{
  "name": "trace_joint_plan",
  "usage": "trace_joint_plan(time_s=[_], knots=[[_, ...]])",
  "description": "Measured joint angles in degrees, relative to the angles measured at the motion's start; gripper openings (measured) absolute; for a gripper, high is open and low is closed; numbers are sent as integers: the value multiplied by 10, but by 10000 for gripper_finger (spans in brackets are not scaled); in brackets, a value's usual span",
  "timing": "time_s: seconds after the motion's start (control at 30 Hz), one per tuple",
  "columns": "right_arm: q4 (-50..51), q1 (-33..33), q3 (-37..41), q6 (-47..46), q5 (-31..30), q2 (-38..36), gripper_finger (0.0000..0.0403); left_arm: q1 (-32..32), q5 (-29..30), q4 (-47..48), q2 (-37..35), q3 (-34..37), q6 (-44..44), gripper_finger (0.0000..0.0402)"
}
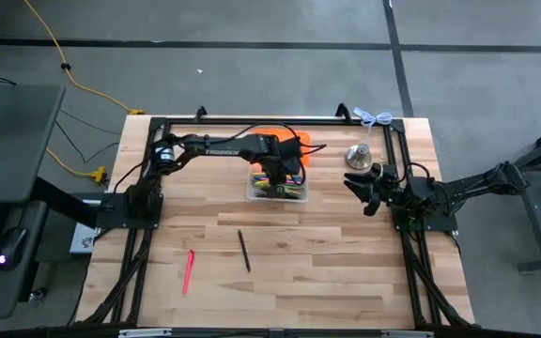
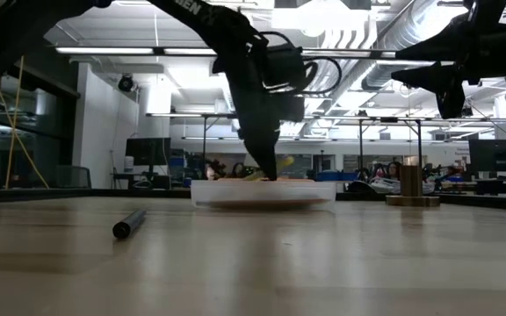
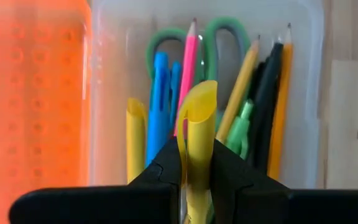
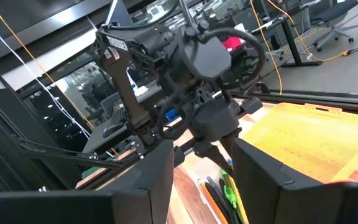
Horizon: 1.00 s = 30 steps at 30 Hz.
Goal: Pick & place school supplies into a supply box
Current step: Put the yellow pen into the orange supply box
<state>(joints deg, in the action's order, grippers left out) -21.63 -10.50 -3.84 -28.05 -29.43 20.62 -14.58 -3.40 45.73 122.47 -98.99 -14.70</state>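
Surface: pale wooden table (image 1: 280, 272) inside a black frame; grey floor around it.
Clutter: I see a bright orange rectangular piece (image 1: 289, 141) touching the clear plastic supply box (image 1: 252, 192) on its far side; a silver metal stand sits near the right arm.
Loose items: a pink pen (image 1: 188, 271) and a black pen (image 1: 244, 251) lie on the near boards, well apart from the box.
Left arm: reaches across from its base, wrist pointing down over the box.
Left gripper (image 3: 196, 163): I read it clamped on a yellow marker (image 3: 197, 118), held just above the box contents.
Box contents: green-handled scissors (image 3: 225, 34), blue, pink, yellow and black pens.
Right gripper (image 1: 363, 190): waits raised beside the metal stand, fingers apart, holding nothing.
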Motion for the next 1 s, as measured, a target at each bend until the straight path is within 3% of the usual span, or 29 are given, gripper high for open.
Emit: trace_joint_plan(time_s=[0.43,1.0], knots=[[0,0,0,0,-1,0,140,-1,-7,-6,23,0,-1,80],[0,0,0,0,-5,0,140,-1,-1,-9,23,0,-5,157]])
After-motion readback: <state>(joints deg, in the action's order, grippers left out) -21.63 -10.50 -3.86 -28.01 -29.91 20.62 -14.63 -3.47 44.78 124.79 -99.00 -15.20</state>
